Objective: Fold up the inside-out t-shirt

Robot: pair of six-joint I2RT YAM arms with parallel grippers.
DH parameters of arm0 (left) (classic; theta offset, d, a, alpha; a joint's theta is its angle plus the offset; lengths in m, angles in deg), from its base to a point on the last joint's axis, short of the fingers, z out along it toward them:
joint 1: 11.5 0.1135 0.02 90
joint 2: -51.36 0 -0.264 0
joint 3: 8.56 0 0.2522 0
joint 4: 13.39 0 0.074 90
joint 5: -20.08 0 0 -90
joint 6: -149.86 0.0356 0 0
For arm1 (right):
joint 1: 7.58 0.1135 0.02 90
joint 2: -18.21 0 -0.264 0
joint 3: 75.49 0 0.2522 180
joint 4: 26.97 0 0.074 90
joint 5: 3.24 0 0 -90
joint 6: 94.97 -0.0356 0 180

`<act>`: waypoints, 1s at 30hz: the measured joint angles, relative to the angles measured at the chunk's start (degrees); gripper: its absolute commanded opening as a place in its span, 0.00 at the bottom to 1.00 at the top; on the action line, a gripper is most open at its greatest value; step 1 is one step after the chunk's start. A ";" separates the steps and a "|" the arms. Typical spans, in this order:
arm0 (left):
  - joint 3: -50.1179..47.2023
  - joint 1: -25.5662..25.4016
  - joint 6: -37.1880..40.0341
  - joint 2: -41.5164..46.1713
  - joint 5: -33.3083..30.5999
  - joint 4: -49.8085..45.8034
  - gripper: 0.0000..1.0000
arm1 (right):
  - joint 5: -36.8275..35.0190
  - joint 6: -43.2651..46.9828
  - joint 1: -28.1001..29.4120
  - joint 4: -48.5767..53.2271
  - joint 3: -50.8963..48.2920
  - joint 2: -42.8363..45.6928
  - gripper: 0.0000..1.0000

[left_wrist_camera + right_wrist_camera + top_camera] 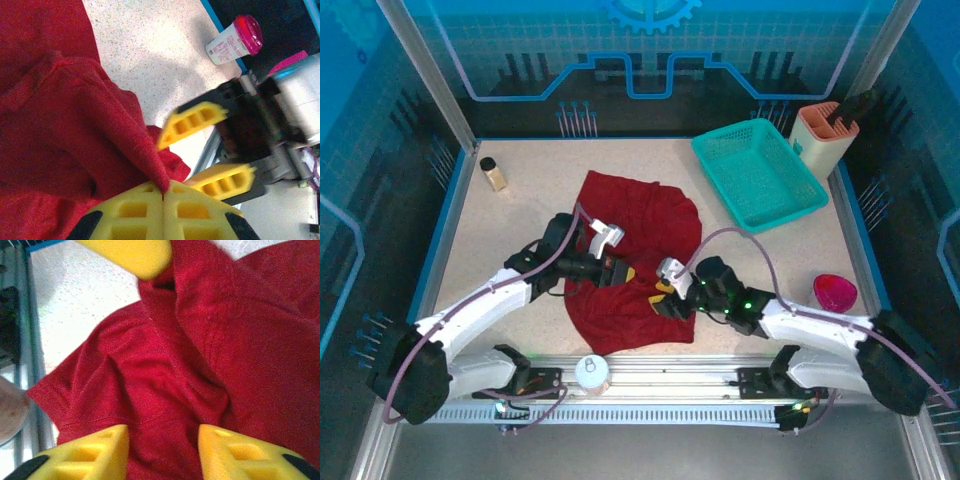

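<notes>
The inside-out t-shirt (638,250), dark red and crumpled, lies in the middle of the table. My left gripper (623,272) is over its near half, shut on a raised ridge of the cloth (150,160), which runs into the closed yellow fingertips (163,192). My right gripper (667,295) hovers just to the right of it, open. Its yellow fingers (95,450) stand apart over wrinkled shirt fabric (200,340) with nothing pinched between them. In the left wrist view, the right gripper's spread fingers (195,122) are just beyond the pinched fold.
A teal mesh basket (757,172) sits at the back right, with a peach holder (825,135) behind it. A small bottle (494,174) stands at the back left. A pink-lidded cup (834,292) stands at the right edge, and a round can (591,372) sits on the front rail.
</notes>
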State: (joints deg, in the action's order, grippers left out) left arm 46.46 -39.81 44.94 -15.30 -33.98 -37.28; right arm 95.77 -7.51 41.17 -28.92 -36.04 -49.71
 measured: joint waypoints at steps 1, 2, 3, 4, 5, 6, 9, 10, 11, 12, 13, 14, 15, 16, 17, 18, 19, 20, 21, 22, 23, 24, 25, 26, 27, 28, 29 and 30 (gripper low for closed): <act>-0.20 0.00 -0.24 0.31 0.07 0.09 0.00 | -0.94 -0.44 0.04 -1.84 0.39 -2.54 0.46; -0.35 0.02 -0.33 0.61 0.13 0.07 0.00 | -1.77 -1.01 0.07 -3.21 0.90 -4.63 0.46; -0.55 0.02 -0.46 0.92 0.15 0.09 0.00 | -2.56 -1.86 -0.11 -4.66 1.70 -6.99 0.45; -0.72 0.02 -0.50 1.20 0.15 0.04 0.00 | -2.54 -2.84 -0.48 -5.86 2.60 -8.76 0.44; -0.87 0.02 -0.61 1.42 0.15 0.04 0.00 | -2.36 -3.72 -0.87 -6.80 3.32 -9.79 0.43; -1.03 0.04 -0.63 1.66 0.15 -0.04 0.00 | -1.77 -5.03 -1.62 -8.33 4.20 -10.71 0.41; -1.46 0.04 -0.63 2.01 0.17 -0.02 0.00 | 0.94 -7.89 -4.11 -12.11 6.27 -11.74 0.38; -1.66 0.04 -0.63 2.08 0.17 0.00 0.00 | 2.12 -8.48 -4.94 -13.16 6.93 -12.07 0.36; -1.86 0.09 -0.63 2.12 0.17 0.00 0.00 | 3.23 -8.85 -5.55 -13.97 7.41 -12.41 0.30; -2.10 0.11 -0.63 2.21 0.20 0.00 0.00 | 4.70 -9.11 -6.14 -14.80 7.80 -12.87 0.18; -2.25 0.20 -0.63 2.23 0.20 0.00 0.00 | 6.14 -9.33 -6.54 -15.41 8.09 -13.46 0.06; -2.38 0.24 -0.63 2.23 0.20 0.00 0.00 | 7.41 -9.53 -6.84 -15.87 8.20 -14.01 0.00; -2.51 0.39 -0.63 2.23 0.22 -0.02 0.00 | 8.63 -9.73 -6.95 -16.15 8.20 -14.56 0.00; -2.60 0.55 -0.61 2.23 0.13 -0.04 0.00 | 9.97 -10.54 -7.02 -16.13 8.17 -14.95 0.00; -2.78 0.72 -0.61 2.32 0.02 -0.02 0.00 | 11.15 -10.78 -7.13 -16.09 8.13 -15.06 0.00; -3.02 0.98 -0.57 2.58 -0.35 -0.13 0.00 | 12.61 -11.08 -7.32 -16.06 8.02 -14.88 0.00; -3.34 1.33 -0.35 3.08 -1.09 -0.28 0.00 | 14.29 -11.47 -7.69 -15.80 7.93 -14.38 0.00; -3.61 1.60 -0.13 3.67 -1.95 -0.59 0.00 | 15.98 -11.65 -8.20 -14.95 7.89 -13.49 0.00; -3.85 1.88 0.07 4.37 -3.08 -1.25 0.00 | 17.94 -11.82 -8.94 -13.38 7.82 -11.96 0.00; -3.91 2.05 0.39 5.20 -5.09 -2.12 0.00 | 19.93 -11.80 -9.70 -11.52 7.82 -10.16 0.00; -3.91 2.19 0.83 5.73 -6.69 -2.86 0.00 | 21.79 -11.52 -10.38 -9.29 7.85 -8.13 0.00; -3.91 2.23 1.51 6.21 -8.59 -3.37 0.00 | 23.89 -11.04 -11.04 -6.32 7.98 -5.73 0.00; -3.91 2.23 1.90 6.40 -10.40 -3.63 0.00 | 25.81 -10.58 -11.41 -3.54 8.31 -3.76 0.00; -3.91 2.21 2.51 6.45 -12.94 -3.85 0.00 | 28.13 -10.08 -11.72 -0.20 8.92 -2.14 0.00; -3.91 2.14 3.19 6.21 -15.21 -4.04 0.00 | 30.64 -9.79 -11.87 3.17 9.86 -1.20 0.00; -3.91 1.99 4.09 5.73 -16.98 -4.11 0.01 | 33.00 -9.57 -12.15 5.99 10.95 -1.05 0.00; -3.89 1.75 5.01 4.94 -18.34 -3.96 0.01 | 35.65 -9.38 -12.59 9.05 12.46 -1.51 0.00; -3.85 1.36 6.14 3.67 -19.34 -3.61 0.01 | 37.92 -9.27 -13.18 12.26 14.25 -2.62 0.00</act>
State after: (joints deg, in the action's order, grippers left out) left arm 42.61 -38.46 51.09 -11.62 -53.32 -40.89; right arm 133.69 -16.78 27.99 -16.66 -21.79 -52.33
